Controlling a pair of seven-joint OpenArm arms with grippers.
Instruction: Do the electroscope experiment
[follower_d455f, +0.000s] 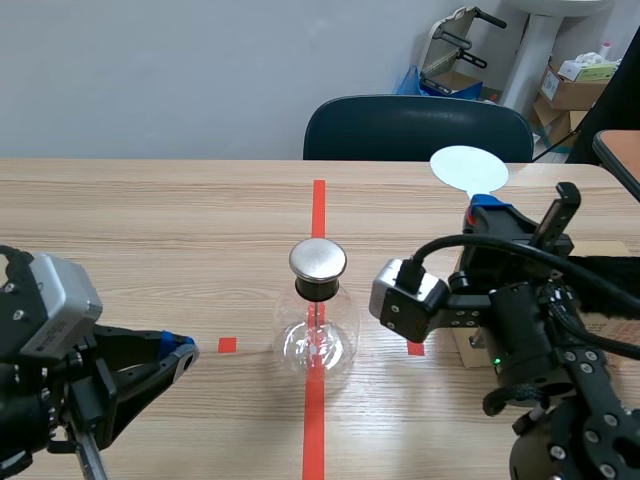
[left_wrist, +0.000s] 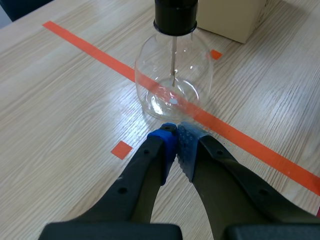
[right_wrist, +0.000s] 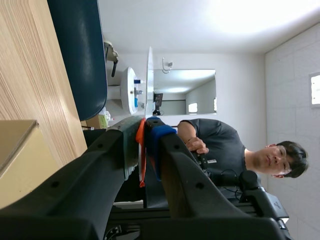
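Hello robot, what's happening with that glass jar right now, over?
Left end effector shut, empty, just short of the electroscope. Right end effector shut on white disc, held up. Nothing seen between disc and metal cap.

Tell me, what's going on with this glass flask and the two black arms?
A robot is doing an electroscope demo. Its right gripper is shut on a white disc paddle, raised beside the glass electroscope, which stands on the red tape line. The disc is apart from the electroscope's metal cap. The left gripper sits low just before the electroscope, shut on nothing.
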